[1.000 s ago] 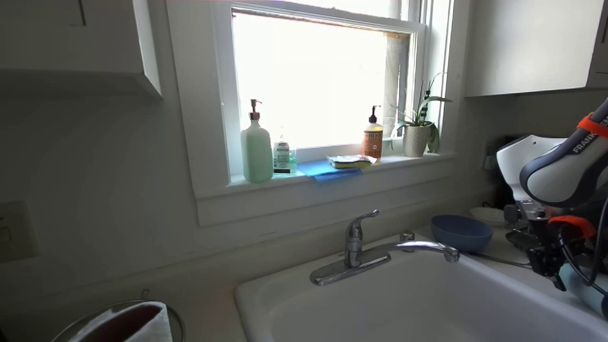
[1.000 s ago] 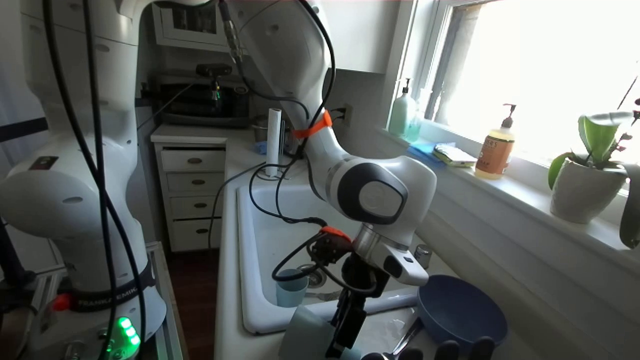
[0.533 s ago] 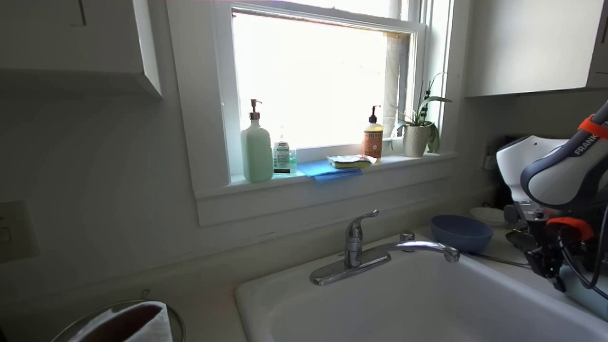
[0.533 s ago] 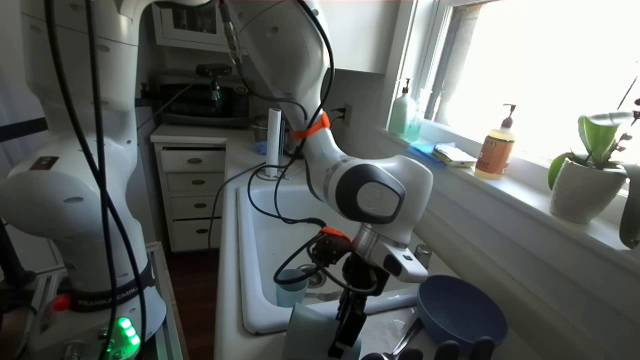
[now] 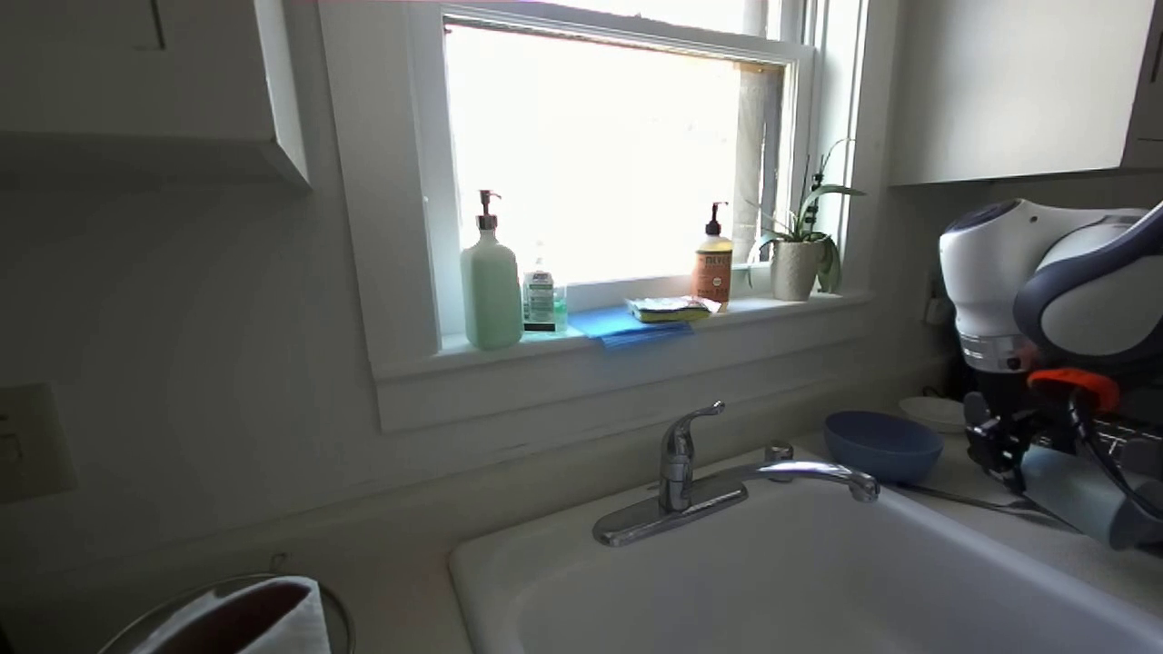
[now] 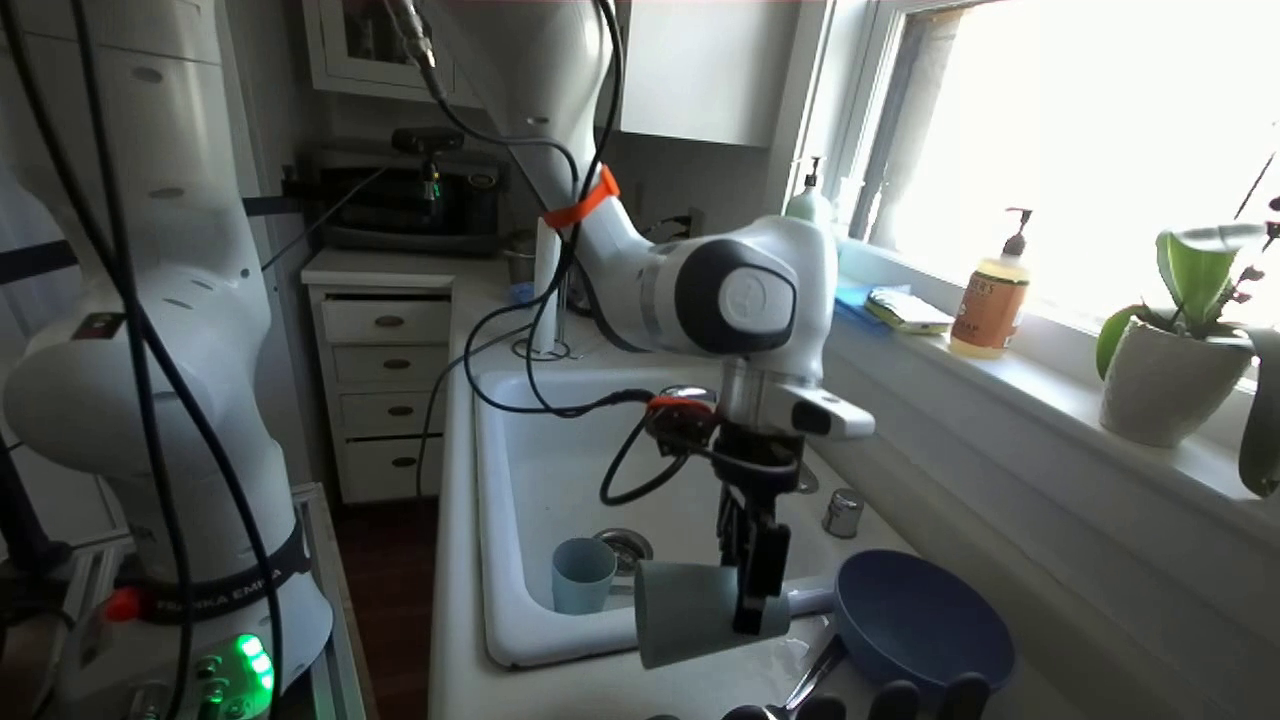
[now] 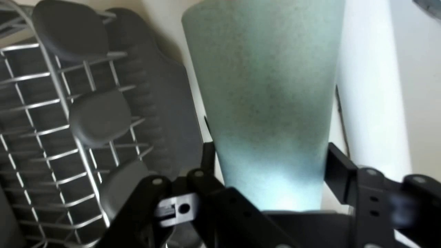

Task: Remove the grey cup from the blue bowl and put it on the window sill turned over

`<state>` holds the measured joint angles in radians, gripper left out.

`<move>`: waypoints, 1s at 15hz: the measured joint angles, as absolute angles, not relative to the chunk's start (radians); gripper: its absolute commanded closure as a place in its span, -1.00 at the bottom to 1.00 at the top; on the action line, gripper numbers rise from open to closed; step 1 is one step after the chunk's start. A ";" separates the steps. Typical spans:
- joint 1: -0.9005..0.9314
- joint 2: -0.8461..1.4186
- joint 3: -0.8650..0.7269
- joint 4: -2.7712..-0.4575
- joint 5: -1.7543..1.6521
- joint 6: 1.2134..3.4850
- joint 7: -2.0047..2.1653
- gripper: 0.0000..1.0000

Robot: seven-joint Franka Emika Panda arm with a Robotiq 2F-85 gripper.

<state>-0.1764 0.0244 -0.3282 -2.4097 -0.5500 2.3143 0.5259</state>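
Observation:
The grey cup is held in my gripper and shows in both exterior views (image 5: 1072,490) (image 6: 690,612) and fills the middle of the wrist view (image 7: 268,89). My gripper (image 7: 270,160) has its fingers on both sides of the cup near its narrow end; it points down in an exterior view (image 6: 760,585). The cup lies on its side, wide end away from the blue bowl, above the counter by the sink. The blue bowl (image 5: 881,447) stands upright on the counter behind the faucet, also in an exterior view (image 6: 920,620). The white window sill (image 5: 772,311) runs under the window (image 6: 1060,395).
The sill carries a green pump bottle (image 5: 492,291), blue cloths (image 5: 627,327), a sponge (image 5: 670,310), a brown soap bottle (image 5: 713,272) and a potted plant (image 5: 794,268). A second pale cup (image 6: 583,578) stands in the sink. A faucet (image 5: 677,463) and wire rack (image 7: 62,103) are near.
The gripper and the cup have risen from the counter area. The cup, partly out of frame before, now shows whole in an exterior view and is turned closer to horizontal.

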 measured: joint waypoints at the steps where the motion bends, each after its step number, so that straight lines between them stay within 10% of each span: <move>1: -0.176 -0.014 -0.311 -2.411 -0.569 2.319 0.527 0.00; 8: -0.181 -0.247 -0.181 -2.409 -0.577 2.447 0.512 0.00; 9: -0.184 -0.267 -0.167 -2.405 -0.577 2.479 0.510 -0.50; 13: -0.202 -0.269 -0.147 -2.407 -0.574 2.480 0.510 -0.50; 14: -0.204 -0.264 -0.147 -2.407 -0.574 2.480 0.510 0.00; 15: -0.205 -0.262 -0.146 -2.407 -0.574 2.480 0.510 0.00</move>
<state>-0.2049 -0.2617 -0.1465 -2.4066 -0.5742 2.4799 0.5099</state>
